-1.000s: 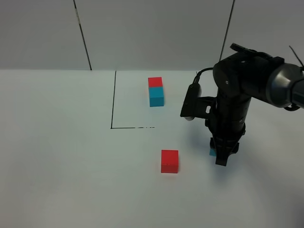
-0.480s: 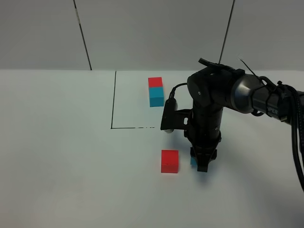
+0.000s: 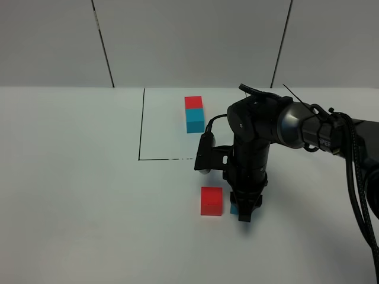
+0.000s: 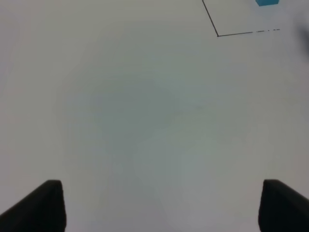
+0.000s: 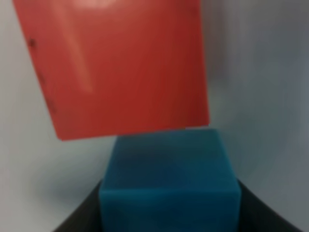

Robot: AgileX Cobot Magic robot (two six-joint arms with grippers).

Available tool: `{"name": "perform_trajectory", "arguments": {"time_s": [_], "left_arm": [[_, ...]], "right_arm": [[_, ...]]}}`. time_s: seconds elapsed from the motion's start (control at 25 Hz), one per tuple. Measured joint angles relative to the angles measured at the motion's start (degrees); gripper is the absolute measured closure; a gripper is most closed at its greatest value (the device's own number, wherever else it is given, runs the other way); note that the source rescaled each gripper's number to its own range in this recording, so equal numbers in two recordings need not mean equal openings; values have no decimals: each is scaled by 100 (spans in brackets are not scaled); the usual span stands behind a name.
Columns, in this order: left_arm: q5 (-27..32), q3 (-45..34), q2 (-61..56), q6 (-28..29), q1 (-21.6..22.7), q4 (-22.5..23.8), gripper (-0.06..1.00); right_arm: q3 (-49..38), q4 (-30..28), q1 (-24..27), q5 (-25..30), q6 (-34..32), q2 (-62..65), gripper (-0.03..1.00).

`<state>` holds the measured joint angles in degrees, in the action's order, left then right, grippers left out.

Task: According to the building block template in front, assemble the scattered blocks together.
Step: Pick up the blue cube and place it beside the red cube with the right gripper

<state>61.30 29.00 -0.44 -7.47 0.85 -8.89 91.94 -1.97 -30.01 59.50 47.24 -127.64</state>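
A white desk runs back to a pale grey wall split by thin dark seams. A black line drawn on the desk marks two sides of a square. Inside it, towards the wall, sits the template pair, red joined to blue. Outside the line, nearer the front, the loose red cube rests on the desk. The right hand points straight down just beside it, closed on the blue cube; whether the two cubes touch I cannot tell. The left hand hangs over bare desk, fingers wide apart, holding nothing.
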Motion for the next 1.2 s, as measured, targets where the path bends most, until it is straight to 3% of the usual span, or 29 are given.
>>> {"name": "perform_trajectory", "arguments": {"time_s": [1.2], "left_arm": [[0, 0, 0, 0, 0, 0, 25]], "right_arm": [[57, 70, -139, -47, 198, -85, 93]]}}
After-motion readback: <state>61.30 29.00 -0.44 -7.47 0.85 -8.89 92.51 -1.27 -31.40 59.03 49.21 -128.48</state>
